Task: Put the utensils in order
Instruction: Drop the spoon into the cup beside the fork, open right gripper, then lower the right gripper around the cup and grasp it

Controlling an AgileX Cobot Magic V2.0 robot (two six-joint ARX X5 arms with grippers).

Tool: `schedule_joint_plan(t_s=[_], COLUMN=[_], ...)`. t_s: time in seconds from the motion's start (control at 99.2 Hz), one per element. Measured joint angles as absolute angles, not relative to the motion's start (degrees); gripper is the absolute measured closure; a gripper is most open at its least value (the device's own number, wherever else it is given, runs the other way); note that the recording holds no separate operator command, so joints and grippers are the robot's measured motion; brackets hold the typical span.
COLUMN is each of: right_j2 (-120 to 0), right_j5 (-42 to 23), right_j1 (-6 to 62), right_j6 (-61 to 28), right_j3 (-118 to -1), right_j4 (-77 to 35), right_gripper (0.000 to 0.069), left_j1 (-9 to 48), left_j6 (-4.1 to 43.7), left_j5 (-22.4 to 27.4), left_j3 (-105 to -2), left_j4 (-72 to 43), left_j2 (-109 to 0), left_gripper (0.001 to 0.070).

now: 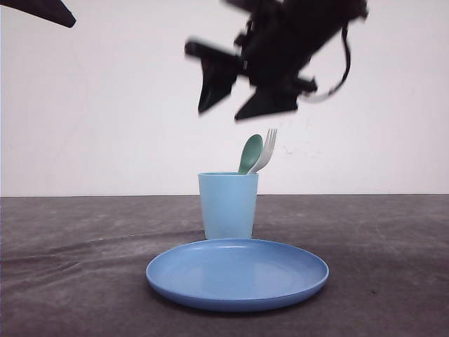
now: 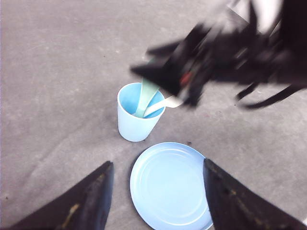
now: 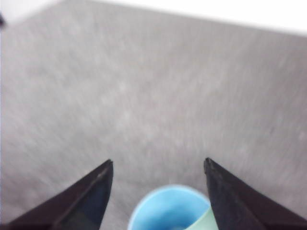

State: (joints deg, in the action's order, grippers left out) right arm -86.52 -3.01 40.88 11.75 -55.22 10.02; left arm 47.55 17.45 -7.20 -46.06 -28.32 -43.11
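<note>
Grey, mottled table (image 1: 70, 267) under a plain white wall (image 1: 105, 126). Front view: light blue cup (image 1: 228, 207) stands upright just behind the round blue plate (image 1: 237, 272), at the plate's 12 o'clock; the two look close, contact unclear. Both utensils stand in the cup, heads up, leaning toward 1 o'clock: mint-green spoon (image 1: 250, 153) with oval bowl, and white fork (image 1: 267, 149) with tines on top, fork just right of spoon, overlapping it. Right gripper (image 1: 238, 98) hangs blurred above the cup, fingers spread, nothing between them. A dark piece of the left arm (image 1: 42, 10) sits in the top corner.

Left wrist view adds the look down into the cup (image 2: 139, 117): spoon handle (image 2: 146, 96) and fork handle (image 2: 158, 105) rest inside against the rim, heads hidden by the blurred right gripper (image 2: 177, 79). Plate (image 2: 170, 184) is bare. Left gripper (image 2: 158, 196) fingers are wide apart, holding nothing, high over the plate.

Right wrist view, blurred: right gripper (image 3: 158, 191) fingers wide, cup rim (image 3: 168, 208) between them, a mint-green bit of spoon (image 3: 204, 220) at its edge.
</note>
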Motion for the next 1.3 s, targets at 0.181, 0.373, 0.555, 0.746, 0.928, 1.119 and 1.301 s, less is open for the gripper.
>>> schedule_joint_plan(t_s=[0.181, 0.373, 0.555, 0.746, 0.928, 1.119, 1.301], right_j2=[-77.4, -69.0, -66.2, -68.4, -71.0, -76.1, -80.4], right_j5=[-2.0, -1.5, -1.5, -1.5, -1.5, -1.5, -1.4], right_j1=[40.9, 41.6, 42.0, 42.4, 42.7, 42.7, 42.7], right_j6=[11.7, 12.0, 13.7, 15.7, 17.3, 19.0, 21.0], right_j3=[-57.2, -58.0, -58.1, -58.1, -58.1, -58.1, -58.1], right_j4=[-0.8, -16.0, -28.9, -38.0, -37.4, -35.4, -30.8], right_gripper=[0.0313, 0.0117, 0.001, 0.0009, 0.0009, 0.0009, 0.0009], left_j1=[47.5, 47.5, 47.5, 47.5, 47.5, 47.5, 47.5], left_j6=[17.4, 17.4, 17.4, 17.4, 17.4, 17.4, 17.5], left_j5=[-7.2, -7.3, -7.4, -7.4, -7.4, -7.4, -7.4], left_j3=[-46.1, -46.1, -46.1, -46.1, -46.1, -46.1, -46.1], left_j4=[-28.3, -28.3, -28.3, -28.3, -28.3, -28.4, -29.7], left_j2=[-43.1, -43.1, -43.1, -43.1, -43.1, -43.1, -43.1], left_gripper=[0.0355, 0.0355, 0.0355, 0.0355, 0.0355, 0.0355, 0.0355])
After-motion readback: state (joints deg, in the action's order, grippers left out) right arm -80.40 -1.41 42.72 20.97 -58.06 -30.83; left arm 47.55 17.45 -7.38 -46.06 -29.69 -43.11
